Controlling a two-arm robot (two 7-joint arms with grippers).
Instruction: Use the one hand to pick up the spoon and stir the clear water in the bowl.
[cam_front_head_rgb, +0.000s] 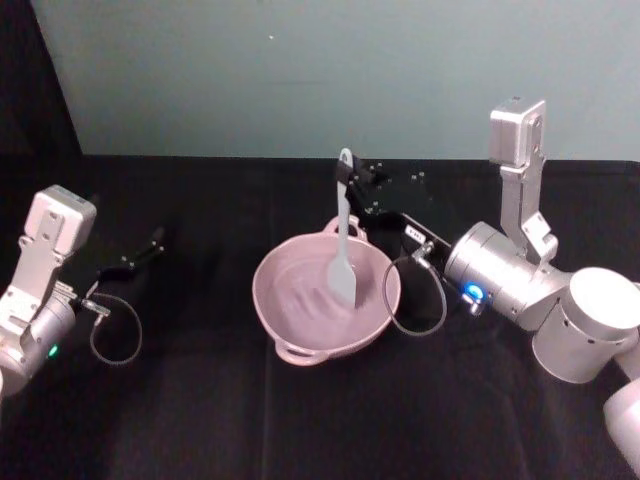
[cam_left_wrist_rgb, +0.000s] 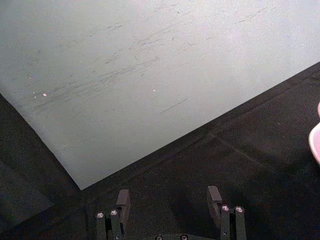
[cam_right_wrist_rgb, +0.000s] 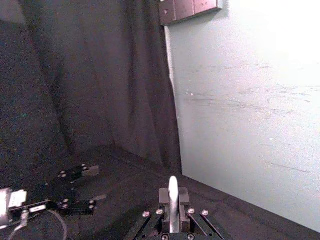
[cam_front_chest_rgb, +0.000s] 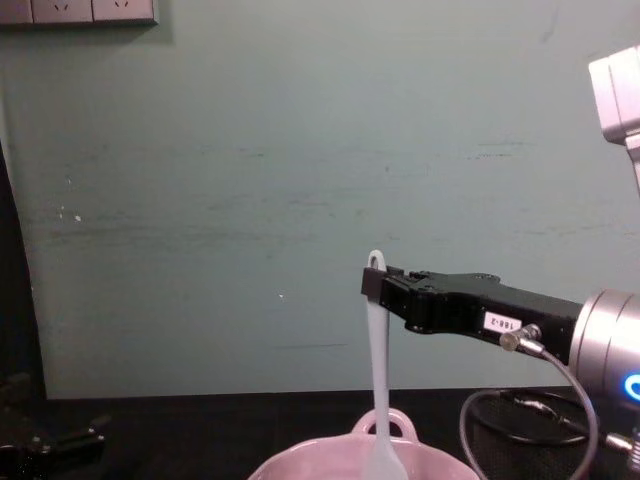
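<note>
One arm works: the right tool (cam_front_head_rgb: 345, 180) clamps the likely light, stiff spoon (cam_front_head_rgb: 343, 250) high on its slim handle, paddle in the clear water (cam_front_head_rgb: 305, 300) of the bowl (cam_front_head_rgb: 263, 292) at frame centre; the left tool (cam_front_head_rgb: 158, 238) rests open, mid left.

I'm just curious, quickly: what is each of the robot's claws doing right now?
Left gripper: open, empty, parked at the left.
Right gripper: shut on the white spoon, its paddle in the pink bowl.
</note>
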